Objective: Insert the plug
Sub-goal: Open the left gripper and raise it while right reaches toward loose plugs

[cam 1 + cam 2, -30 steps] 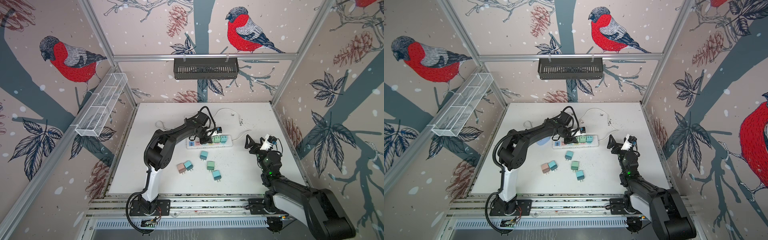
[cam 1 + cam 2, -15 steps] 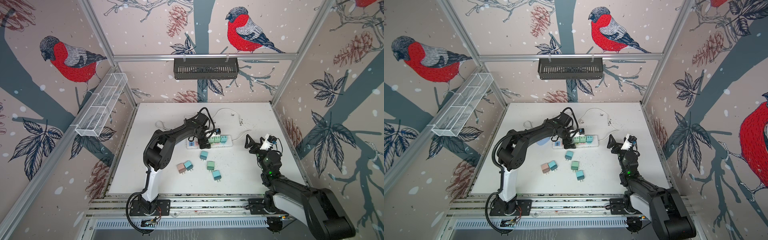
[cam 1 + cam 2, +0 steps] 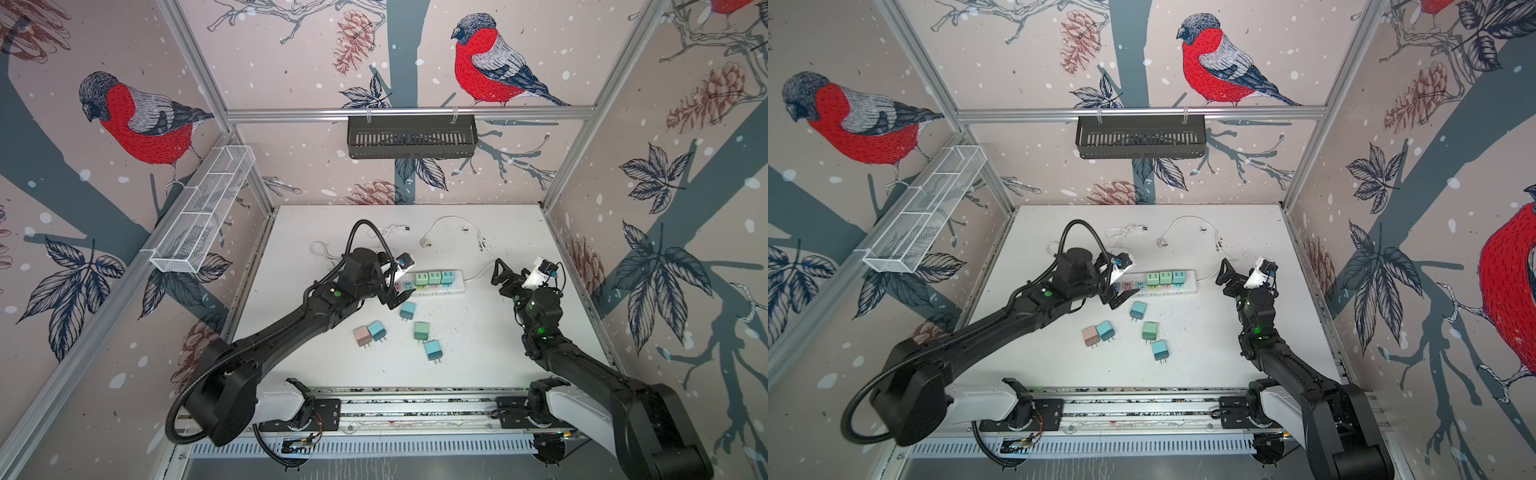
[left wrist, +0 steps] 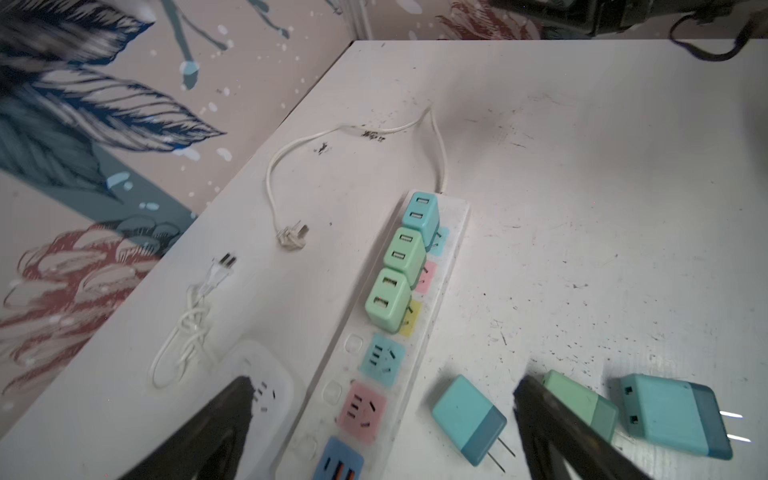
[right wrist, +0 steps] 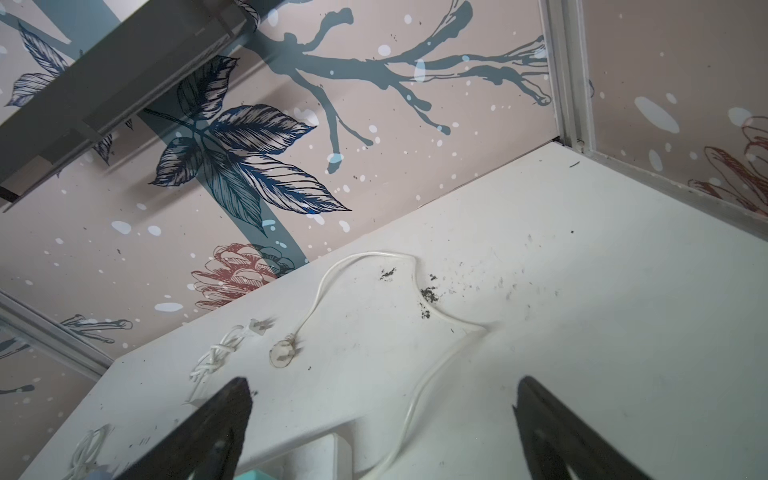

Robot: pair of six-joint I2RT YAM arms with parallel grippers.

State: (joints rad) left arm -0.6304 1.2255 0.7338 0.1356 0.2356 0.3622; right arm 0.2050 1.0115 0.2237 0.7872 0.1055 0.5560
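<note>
Power strip [image 4: 452, 253] on the desk [image 4: 582, 208] carries three plugs [image 4: 405, 253]. Left jaws hang released above it; right jaws stand released, empty.

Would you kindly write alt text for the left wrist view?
Three chargers, one teal and two green, sit plugged into a white power strip. The left gripper, jaws open, hovers over its free sockets, loose chargers alongside.

Eight plugs [image 3: 421, 331] (three inserted), one strip [image 3: 451, 289]
</note>
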